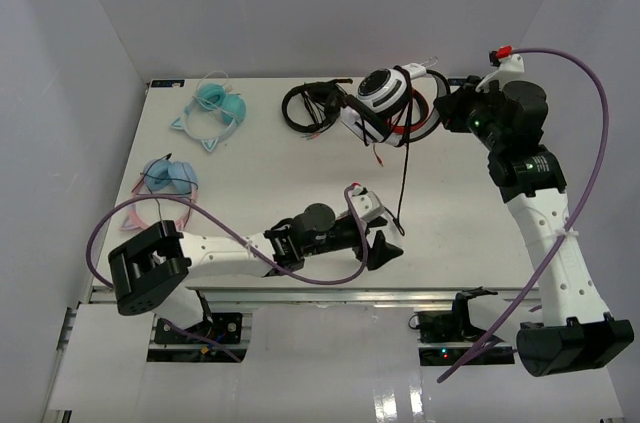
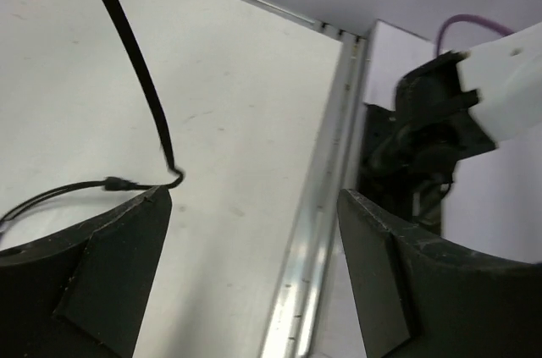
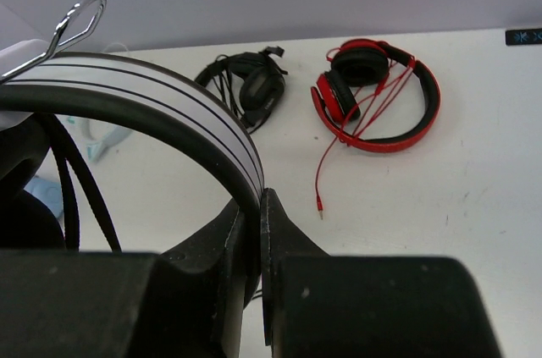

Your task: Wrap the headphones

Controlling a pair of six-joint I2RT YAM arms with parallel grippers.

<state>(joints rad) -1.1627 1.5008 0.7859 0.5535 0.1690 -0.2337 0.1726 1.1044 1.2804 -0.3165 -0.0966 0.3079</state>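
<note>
The white headphones (image 1: 383, 95) are held aloft over the far side of the table (image 1: 250, 198), with the headband (image 3: 161, 104) clamped in the right gripper (image 1: 447, 111), presumably so that the black cable (image 1: 404, 178) hangs free for winding. Its lower end is noted just beside one finger of the left gripper (image 1: 388, 249), whose jaws are spread and empty. The cups are round and white, with black cushions.

Bright diffuse light from above, shadows faint. White counter (image 2: 212, 104) beyond left tool (image 2: 254, 239) nearly washed out. Its fingers (image 2: 102, 273) dark, soft-focused, close to lens.
</note>
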